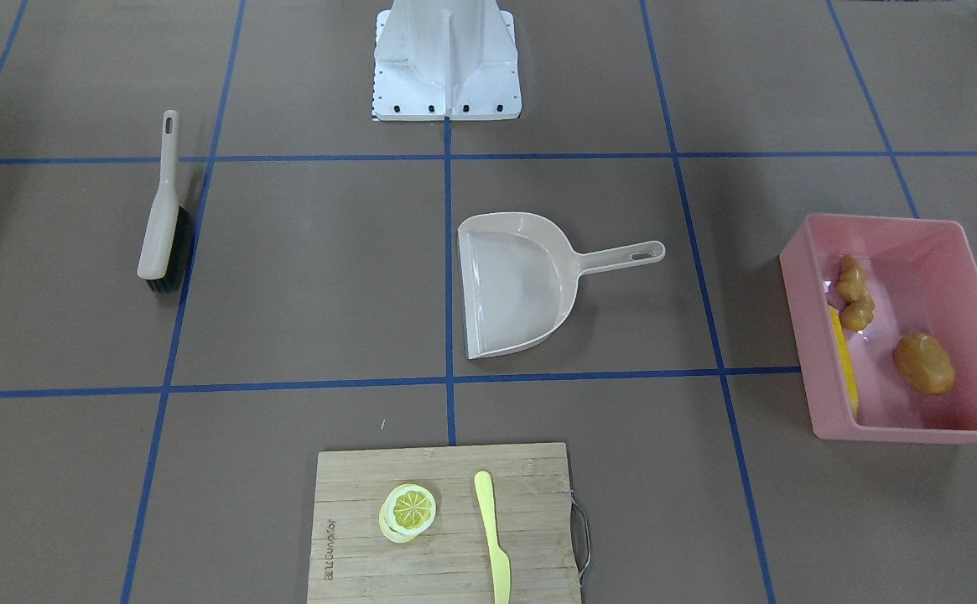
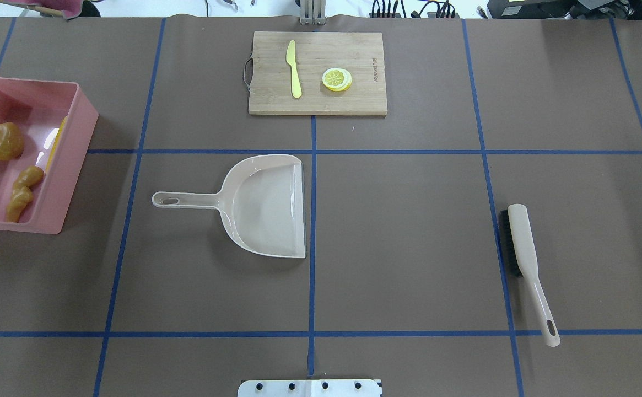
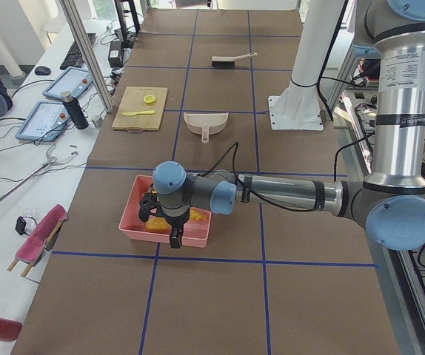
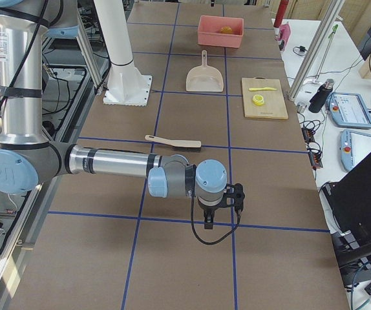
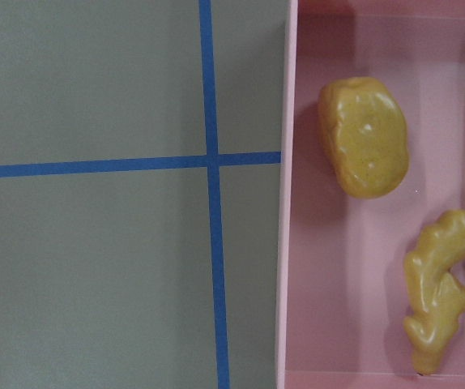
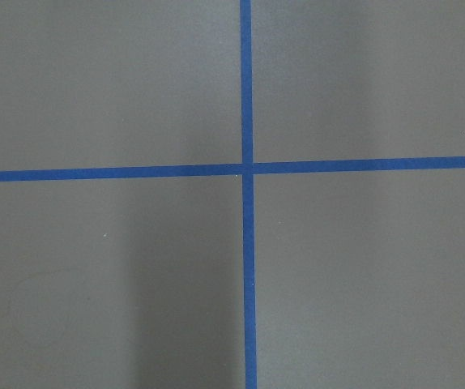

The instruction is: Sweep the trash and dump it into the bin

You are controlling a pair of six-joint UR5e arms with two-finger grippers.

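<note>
Trash [image 2: 5,141]: corn cob [image 1: 845,356], potato lump [image 1: 924,362] and ginger piece [image 1: 854,293] all lie inside the pink bin [image 1: 882,220]; task judged essentially done. Left gripper [image 3: 174,233] hangs over the bin's edge, right gripper [image 4: 210,216] well apart from the bin; finger state of either cannot be told. Risk: a low left-arm withdrawal clips the bin's rim and tips trash out.

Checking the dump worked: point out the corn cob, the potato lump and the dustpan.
corn cob [image 1: 847,365], front-facing view, middle of its visible side.
potato lump [image 1: 924,363], front-facing view, its middle.
dustpan [image 2: 268,209], overhead view, pan floor.
</note>
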